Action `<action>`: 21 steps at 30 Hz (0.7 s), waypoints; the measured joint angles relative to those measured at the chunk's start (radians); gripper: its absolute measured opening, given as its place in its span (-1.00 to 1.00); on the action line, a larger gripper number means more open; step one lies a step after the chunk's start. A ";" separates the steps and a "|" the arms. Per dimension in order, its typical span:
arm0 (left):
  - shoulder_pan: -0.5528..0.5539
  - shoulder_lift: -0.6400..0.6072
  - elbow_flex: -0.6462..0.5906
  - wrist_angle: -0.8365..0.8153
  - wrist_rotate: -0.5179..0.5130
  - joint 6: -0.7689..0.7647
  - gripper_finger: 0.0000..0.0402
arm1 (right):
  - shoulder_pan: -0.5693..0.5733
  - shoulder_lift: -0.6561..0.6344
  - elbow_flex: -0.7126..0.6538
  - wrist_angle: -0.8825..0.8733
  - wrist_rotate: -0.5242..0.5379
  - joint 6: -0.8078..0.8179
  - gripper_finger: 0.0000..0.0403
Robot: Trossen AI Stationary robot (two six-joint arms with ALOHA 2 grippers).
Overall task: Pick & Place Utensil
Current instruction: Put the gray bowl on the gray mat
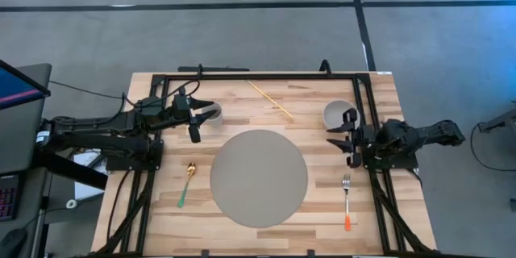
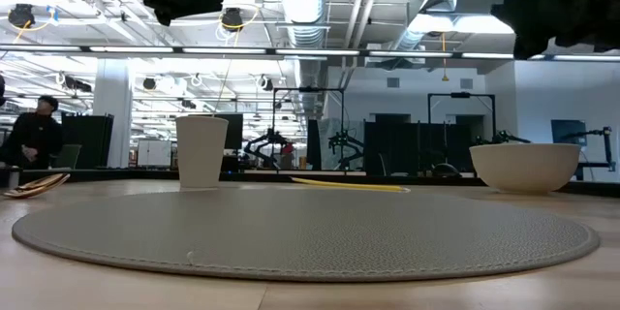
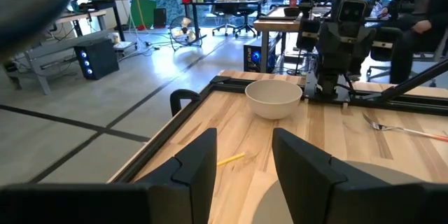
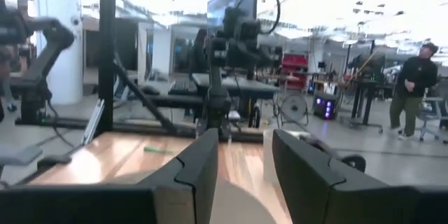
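Two utensils lie flat on the wooden table: a fork with an orange handle (image 1: 347,201) near the right side, and a gold spoon with a green handle (image 1: 187,181) left of the round grey placemat (image 1: 259,177). A yellow chopstick (image 1: 270,101) lies toward the far edge. My left gripper (image 1: 200,119) hovers open beside the white cup (image 1: 214,114). My right gripper (image 1: 343,139) hovers open just near of the white bowl (image 1: 337,113). The left wrist view shows open fingers (image 3: 243,161), the bowl (image 3: 273,98) and the fork (image 3: 406,129). My right gripper's own view (image 4: 241,161) shows the spoon's green handle (image 4: 157,149).
A black frame (image 1: 266,74) runs along the far and side edges of the table. The low view shows the cup (image 2: 201,150), bowl (image 2: 523,167), chopstick (image 2: 349,185) and spoon (image 2: 34,184) around the placemat (image 2: 310,228). People stand in the room beyond.
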 joint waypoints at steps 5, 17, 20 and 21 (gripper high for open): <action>0.000 0.000 0.000 0.000 0.000 0.000 -0.30 | 0.000 0.000 0.000 0.143 0.002 0.000 -0.36; 0.067 0.002 0.000 0.015 0.002 0.050 -0.30 | 0.000 0.000 0.002 0.160 0.226 -0.138 -0.31; 0.102 0.019 0.000 0.017 0.000 0.049 -0.30 | -0.001 0.000 0.002 0.140 0.317 -0.102 -0.23; 0.113 0.029 0.000 0.017 -0.001 0.049 -0.30 | -0.001 0.000 0.002 0.135 0.317 -0.093 -0.20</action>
